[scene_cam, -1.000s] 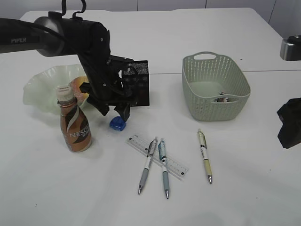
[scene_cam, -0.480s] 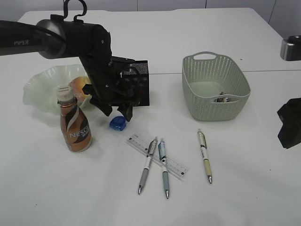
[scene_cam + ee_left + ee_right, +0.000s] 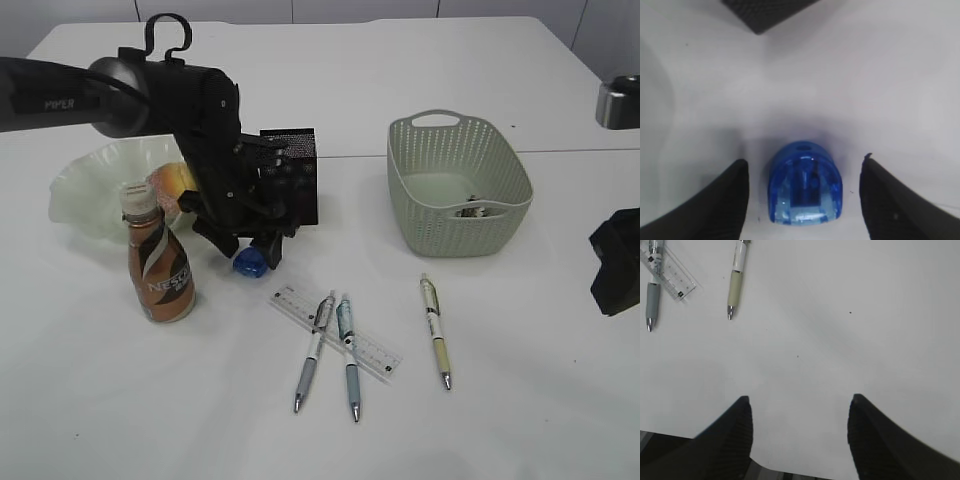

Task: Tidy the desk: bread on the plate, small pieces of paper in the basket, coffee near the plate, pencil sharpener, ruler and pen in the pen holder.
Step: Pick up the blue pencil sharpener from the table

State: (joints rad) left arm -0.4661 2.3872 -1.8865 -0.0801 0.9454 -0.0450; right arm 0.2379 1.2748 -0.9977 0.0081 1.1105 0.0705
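Note:
The blue pencil sharpener [image 3: 250, 263] [image 3: 805, 183] lies on the table in front of the black mesh pen holder [image 3: 295, 180]. My left gripper [image 3: 246, 246] [image 3: 804, 172] is open, low over it, with one finger on each side and apart from it. The bread [image 3: 172, 183] lies on the pale green plate [image 3: 85, 180]. The coffee bottle [image 3: 158, 265] stands in front of the plate. The clear ruler [image 3: 370, 350] and three pens [image 3: 312, 352] [image 3: 348, 357] [image 3: 435, 331] lie on the table. My right gripper [image 3: 799, 412] is open and empty at the right edge.
The grey-green basket [image 3: 515, 180] at the back right holds a small paper piece [image 3: 478, 210]. Part of my right arm shows at the far right edge. The right wrist view shows the ruler [image 3: 667, 270] and two pens [image 3: 735, 282] [image 3: 651, 297].
My left gripper has moved down and towards the sharpener, so its open fingers now straddle it. The right arm has not moved.

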